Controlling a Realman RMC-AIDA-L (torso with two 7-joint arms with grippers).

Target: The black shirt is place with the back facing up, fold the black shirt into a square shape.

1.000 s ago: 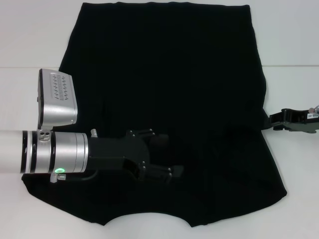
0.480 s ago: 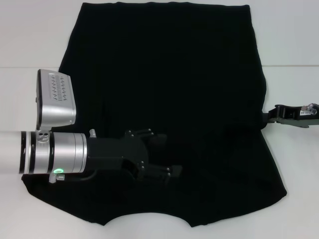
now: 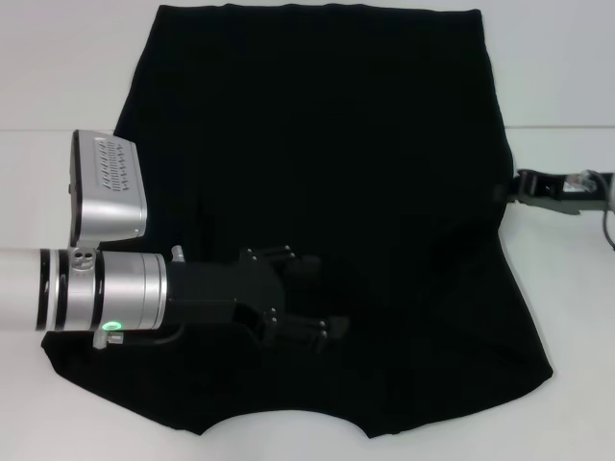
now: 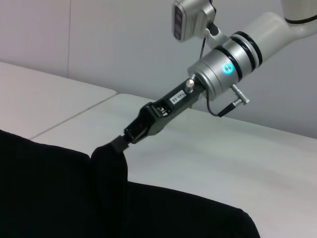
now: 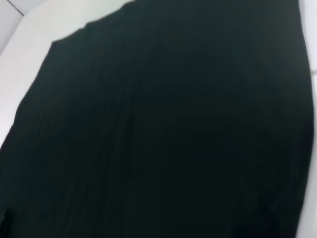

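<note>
The black shirt (image 3: pixel 327 144) lies spread over the white table, plain side up, and it fills the right wrist view (image 5: pixel 158 124). My left gripper (image 3: pixel 322 300) reaches in from the left, low over the near half of the shirt, its fingers spread open with nothing between them. At the shirt's right edge my right gripper (image 3: pixel 514 184) is shut on the cloth. In the left wrist view this right gripper (image 4: pixel 121 142) pinches a small peak of the shirt (image 4: pixel 49 188) raised off the table.
The white table (image 3: pixel 58 67) shows bare strips left and right of the shirt, with a seam line across it. The left arm's silver wrist and camera box (image 3: pixel 108 187) overhang the shirt's left edge. A grey wall stands beyond the table (image 4: pixel 223 148).
The right gripper has moved toward the far side along the shirt's right edge, taking the pinched cloth with it. The left gripper has barely shifted.
</note>
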